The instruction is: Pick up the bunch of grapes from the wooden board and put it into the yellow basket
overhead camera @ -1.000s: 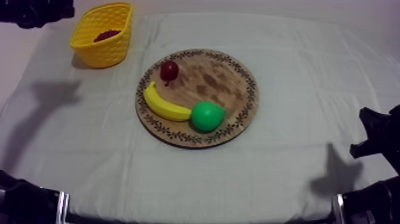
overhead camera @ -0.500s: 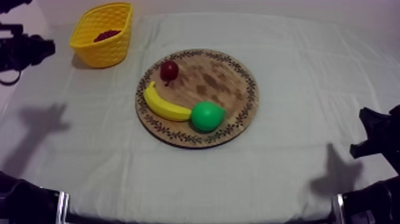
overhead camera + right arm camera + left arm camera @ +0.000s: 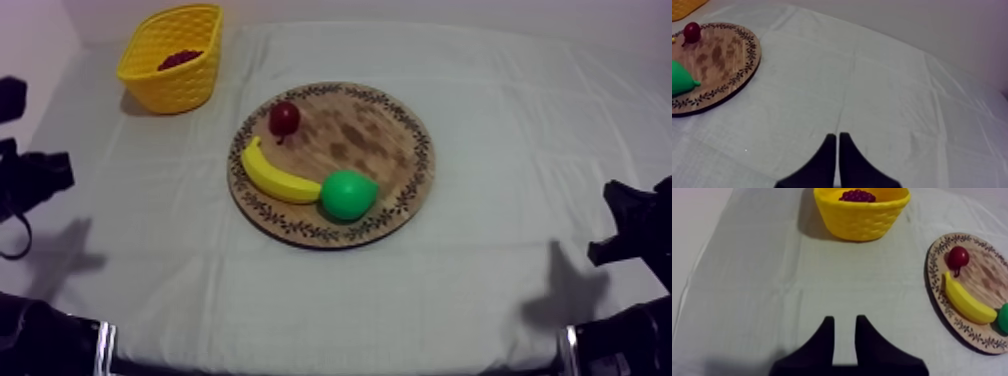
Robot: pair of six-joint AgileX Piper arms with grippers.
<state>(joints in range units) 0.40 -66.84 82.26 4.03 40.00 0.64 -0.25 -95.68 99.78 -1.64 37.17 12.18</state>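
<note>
Bunch of grapes is inside the yellow basket, which sits at the far left corner of the table; it shows as a dark purple cluster over the basket's rim. Wooden board is mid-table, well apart from the basket, and carries three items. Small red fruit sits at its far left side, banana lies along the left rim, and pear is at the near side, touching the banana's right end. Left gripper: fingers apart with nothing between them, over bare cloth at the left side, nearer than the basket and well clear of it. Right gripper: fingers pressed together into a narrow wedge, holding nothing, over bare cloth to the right of the board and apart from it.
</note>
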